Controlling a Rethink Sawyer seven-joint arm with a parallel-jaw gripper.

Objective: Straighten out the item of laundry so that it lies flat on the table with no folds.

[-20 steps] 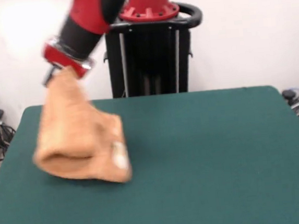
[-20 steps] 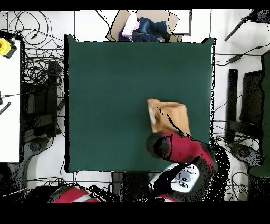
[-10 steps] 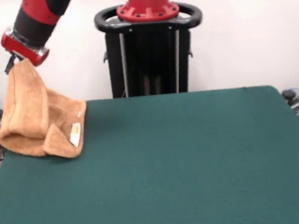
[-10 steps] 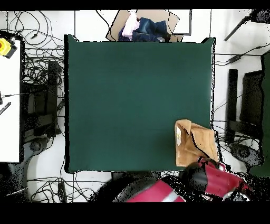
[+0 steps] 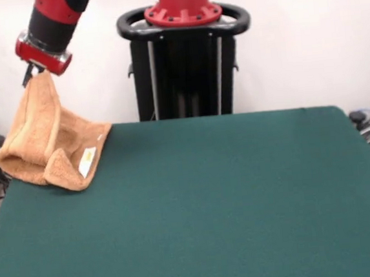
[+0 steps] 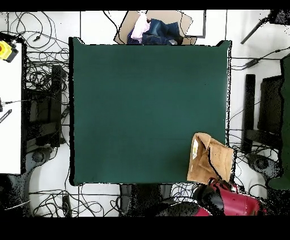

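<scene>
Mid-lift: black gripper (image 5: 35, 73) clamped on fuzzy orange-tan terry towel (image 5: 49, 147) w/ bunched end at dark green felt table (image 5: 229, 199) corner; next, prob. drag inward to unfold.

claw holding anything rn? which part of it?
Yes: the claw is shut on the orange towel, pinching it at its topmost point, an edge or corner. The rest hangs folded, its lower end on the table at a corner.
</scene>
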